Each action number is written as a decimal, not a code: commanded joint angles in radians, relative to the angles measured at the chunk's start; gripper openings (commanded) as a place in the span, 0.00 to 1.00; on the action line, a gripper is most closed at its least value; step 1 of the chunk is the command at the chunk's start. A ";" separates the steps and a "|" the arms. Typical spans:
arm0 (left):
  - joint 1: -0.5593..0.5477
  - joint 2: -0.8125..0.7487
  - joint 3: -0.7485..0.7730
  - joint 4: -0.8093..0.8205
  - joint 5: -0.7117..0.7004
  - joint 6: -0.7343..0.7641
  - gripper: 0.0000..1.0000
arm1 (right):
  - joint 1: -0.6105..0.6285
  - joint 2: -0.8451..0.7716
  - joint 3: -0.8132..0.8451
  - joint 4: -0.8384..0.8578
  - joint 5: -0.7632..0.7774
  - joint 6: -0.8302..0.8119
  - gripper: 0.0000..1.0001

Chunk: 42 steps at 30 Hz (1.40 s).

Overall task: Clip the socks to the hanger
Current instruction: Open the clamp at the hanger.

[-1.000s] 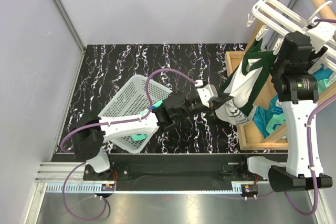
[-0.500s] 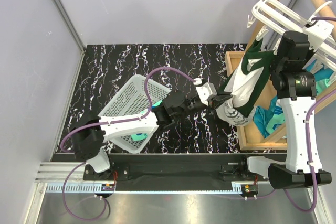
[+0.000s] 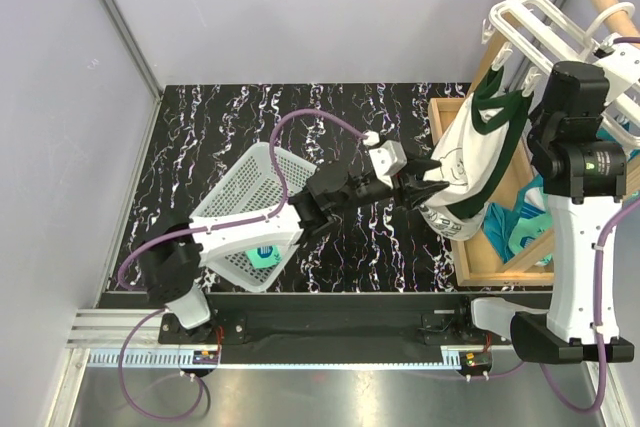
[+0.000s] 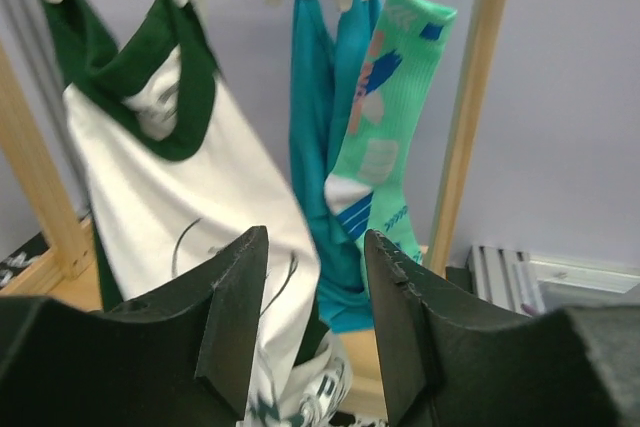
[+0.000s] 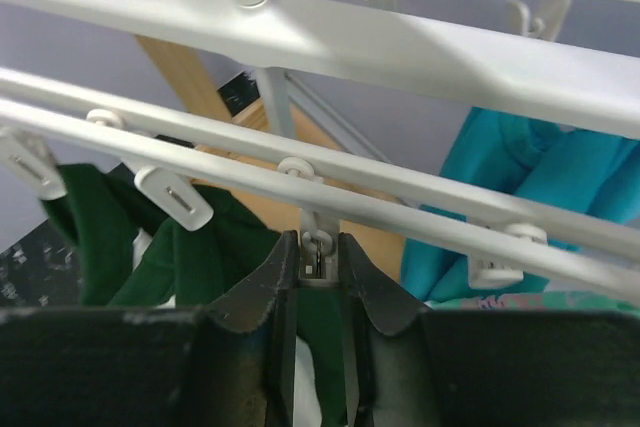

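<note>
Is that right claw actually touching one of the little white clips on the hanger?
Touching. The right wrist view shows the right gripper with both fingers pressed against a clip hanging from the hanger.

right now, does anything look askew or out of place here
The white mesh basket sits skewed on the table, partly under the left arm, with a mint sock at its near end. Nothing looks spilled or damaged.

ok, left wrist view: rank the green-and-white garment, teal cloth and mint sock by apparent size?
1. green-and-white garment: clearly largest.
2-3. teal cloth and mint sock: they look about alike. The sock hangs in front and hides part of the cloth, so I won't rank them.
</note>
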State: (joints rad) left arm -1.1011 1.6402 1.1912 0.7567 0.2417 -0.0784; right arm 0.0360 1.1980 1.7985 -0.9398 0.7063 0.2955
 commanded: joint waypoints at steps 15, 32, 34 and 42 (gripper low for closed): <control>0.020 0.547 0.658 0.366 0.278 -0.349 0.57 | -0.005 -0.058 0.119 -0.254 -0.396 0.133 0.06; 0.060 0.787 1.042 0.368 -0.031 -0.814 0.43 | -0.004 -0.098 0.056 -0.221 -0.481 0.122 0.07; 0.060 0.813 1.088 0.331 -0.039 -0.848 0.42 | -0.004 -0.097 0.064 -0.224 -0.482 0.123 0.08; 0.073 0.810 1.036 0.434 -0.053 -0.913 0.41 | -0.005 -0.097 0.065 -0.228 -0.496 0.131 0.07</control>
State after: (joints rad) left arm -1.0420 2.4641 2.2185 1.0897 0.2321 -0.9459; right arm 0.0299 1.1004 1.8675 -1.0798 0.2703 0.4072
